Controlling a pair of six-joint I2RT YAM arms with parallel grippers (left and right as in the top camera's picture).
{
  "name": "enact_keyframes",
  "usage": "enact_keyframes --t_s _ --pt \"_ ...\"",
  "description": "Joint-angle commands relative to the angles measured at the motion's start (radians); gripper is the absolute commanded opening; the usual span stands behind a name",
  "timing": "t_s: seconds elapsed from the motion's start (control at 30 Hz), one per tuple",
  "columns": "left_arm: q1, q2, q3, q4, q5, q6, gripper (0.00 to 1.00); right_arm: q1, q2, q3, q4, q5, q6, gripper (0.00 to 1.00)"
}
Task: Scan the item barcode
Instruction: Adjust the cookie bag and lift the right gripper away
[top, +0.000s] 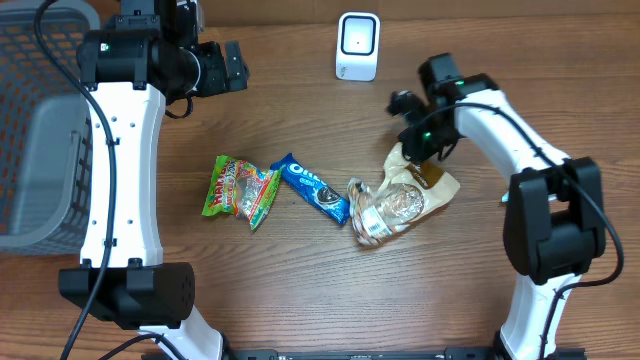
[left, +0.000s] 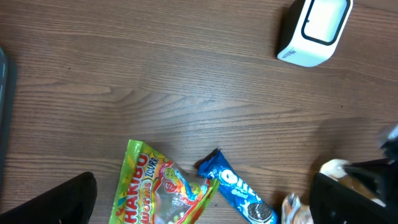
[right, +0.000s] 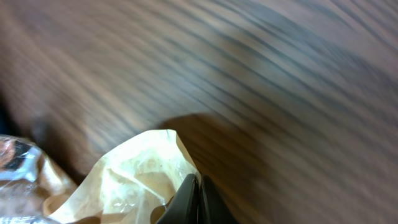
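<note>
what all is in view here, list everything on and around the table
scanner: one, white with a dark window, back of the table near the centre
haribo bag: one, green and multicoloured, lying flat left of centre
oreo pack: one, blue, lying next to the haribo bag on its right
pastry bag: one, clear and tan, right of the oreo pack
basket: one, grey, far left edge
table: one, brown wood, under everything
left gripper: one, black, open and holding nothing, over the back left of the table
right gripper: one, black, shut on the pastry bag's tan edge
</note>
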Motion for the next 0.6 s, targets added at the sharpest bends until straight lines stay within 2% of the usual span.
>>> enact_keyframes --t_s 0.0,0.1,0.17,0.2,0.33,0.47,0.57 --pt "-0.007 0.004 0.009 -0.001 -0.007 -0.003 1.00 -0.063 -0.003 0.019 -0.035 0.000 0.325 0.04" --pt "-0.008 0.004 0.009 0.000 -0.007 -0.003 1.00 -0.109 -0.003 0.019 -0.102 -0.024 0.478 0.04" --pt "-0.008 0.004 0.009 0.000 -0.007 -0.003 1.00 -0.134 -0.003 0.019 -0.142 -0.080 0.503 0.04" --pt "-0.008 0.004 0.009 -0.001 -0.007 -0.003 1.00 -0.142 -0.003 0.019 -0.158 -0.112 0.502 0.08" --pt "-0.008 0.004 0.009 0.000 -0.007 -0.003 1.00 -0.149 -0.003 0.019 -0.192 -0.139 0.474 0.52" --pt "-0.008 0.004 0.009 -0.001 -0.007 -0.003 1.00 -0.135 -0.025 0.021 -0.202 -0.144 0.340 0.71" --pt "-0.008 0.004 0.009 -0.001 -0.007 -0.003 1.00 -0.105 -0.080 0.043 -0.195 -0.087 0.264 0.78"
